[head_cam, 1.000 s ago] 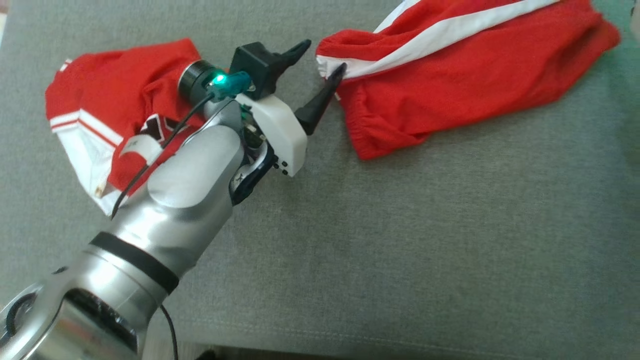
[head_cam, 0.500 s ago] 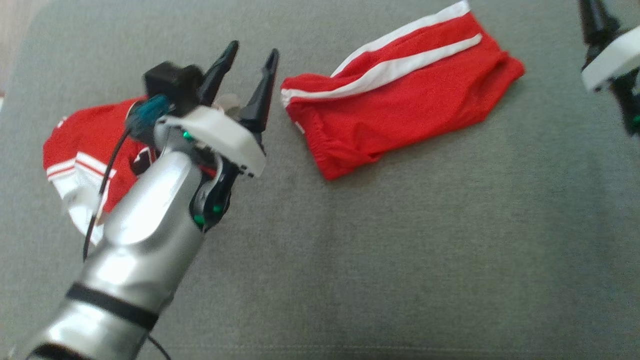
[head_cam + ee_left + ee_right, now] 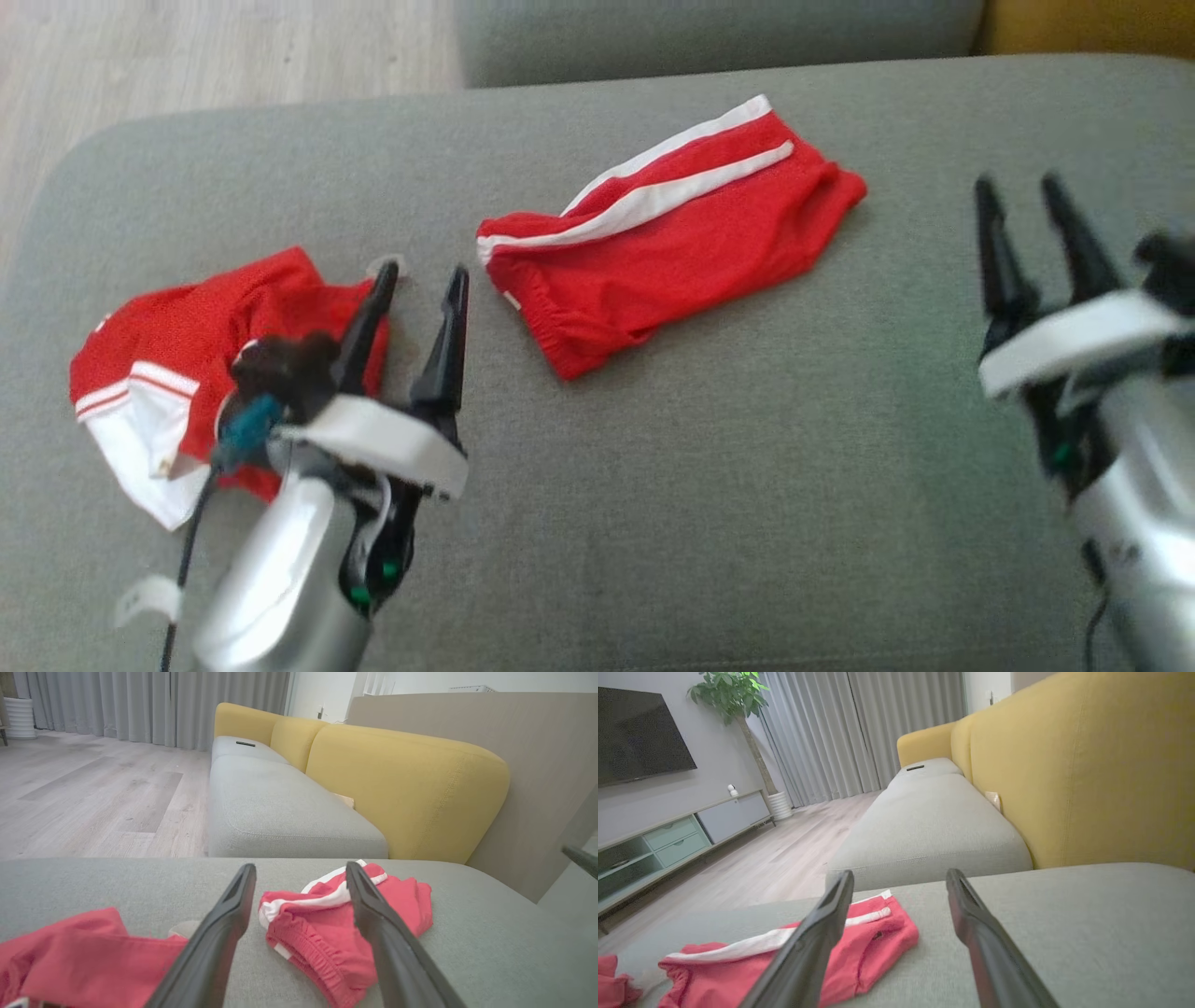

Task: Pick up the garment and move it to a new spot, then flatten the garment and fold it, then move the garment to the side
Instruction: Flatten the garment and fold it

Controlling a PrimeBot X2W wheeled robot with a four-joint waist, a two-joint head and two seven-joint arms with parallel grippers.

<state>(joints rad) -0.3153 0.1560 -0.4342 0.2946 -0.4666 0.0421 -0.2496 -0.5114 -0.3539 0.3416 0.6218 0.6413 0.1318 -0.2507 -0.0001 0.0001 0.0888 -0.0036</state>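
Red shorts (image 3: 672, 252) with white side stripes lie folded, flat-ish, mid grey sofa seat (image 3: 700, 467), slanting up to the right in head view. Light, limp knit, not fragile; folded layers likely to slide apart if only the top one is pinched. Best hold looks like the gathered elastic waistband at the near-left end, all layers together, maybe the far end too. Crumpled red jersey (image 3: 187, 317) near, to the left. Left claw (image 3: 422, 278) above seat between jersey and shorts, fingers wide, empty, pointing away. Right claw (image 3: 1018, 187) well apart on the right, wide, empty, raised, slightly blurred
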